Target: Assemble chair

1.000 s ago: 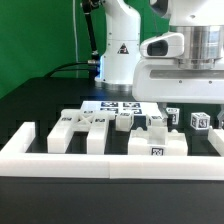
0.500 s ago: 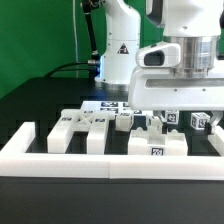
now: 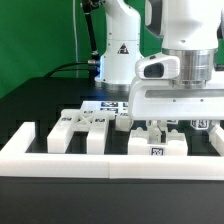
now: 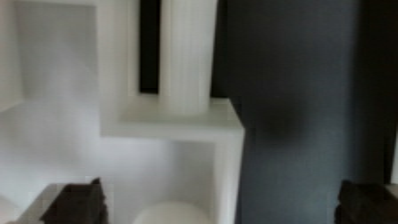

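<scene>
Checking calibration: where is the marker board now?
In the exterior view, the marker board lies mid-table, before the robot base, just behind the chair parts.

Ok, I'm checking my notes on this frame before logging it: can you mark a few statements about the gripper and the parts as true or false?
1. The gripper has its jaws open. True.
2. The gripper is carrying a chair part. False: nothing is clamped; it hangs open over a white part.
3. The marker board lies behind the loose chair parts. True.
4. The border wall runs behind the marker board. False: it runs along the front of the exterior view.
</scene>
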`<state>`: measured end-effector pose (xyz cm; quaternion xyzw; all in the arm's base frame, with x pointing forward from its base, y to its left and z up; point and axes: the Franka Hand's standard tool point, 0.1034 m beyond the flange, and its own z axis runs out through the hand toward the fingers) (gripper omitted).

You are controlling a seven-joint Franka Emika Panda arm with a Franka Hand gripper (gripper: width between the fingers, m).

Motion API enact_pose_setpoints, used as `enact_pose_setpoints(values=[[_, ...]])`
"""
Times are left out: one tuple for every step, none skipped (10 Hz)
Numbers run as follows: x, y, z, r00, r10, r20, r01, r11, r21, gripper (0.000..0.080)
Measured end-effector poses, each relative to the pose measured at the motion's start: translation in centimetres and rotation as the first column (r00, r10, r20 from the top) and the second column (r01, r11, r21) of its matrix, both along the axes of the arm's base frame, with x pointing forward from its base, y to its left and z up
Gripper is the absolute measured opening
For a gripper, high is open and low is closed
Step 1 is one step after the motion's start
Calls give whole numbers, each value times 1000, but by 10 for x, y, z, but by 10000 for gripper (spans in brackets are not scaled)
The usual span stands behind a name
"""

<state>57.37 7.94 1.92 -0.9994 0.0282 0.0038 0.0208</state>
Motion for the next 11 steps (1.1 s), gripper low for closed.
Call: enact_pose_setpoints(values=[[1, 0, 0, 1000, 0, 1, 0, 1000, 0, 522], [1, 0, 0, 1000, 0, 1, 0, 1000, 0, 385], [1, 0, 0, 1000, 0, 1, 0, 1000, 0, 385], [1, 0, 0, 1000, 0, 1, 0, 1000, 0, 204], [1, 0, 0, 1000, 0, 1, 0, 1000, 0, 79], [1, 0, 0, 1000, 1, 1, -1, 1000, 0, 79], [1, 0, 0, 1000, 1, 1, -1, 1000, 0, 32], [1, 0, 0, 1000, 1, 1, -1, 1000, 0, 32], [1, 0, 0, 1000, 1, 1, -1, 1000, 0, 32], [1, 0, 0, 1000, 1, 1, -1, 1000, 0, 32], [1, 0, 0, 1000, 1, 1, -1, 1000, 0, 32]])
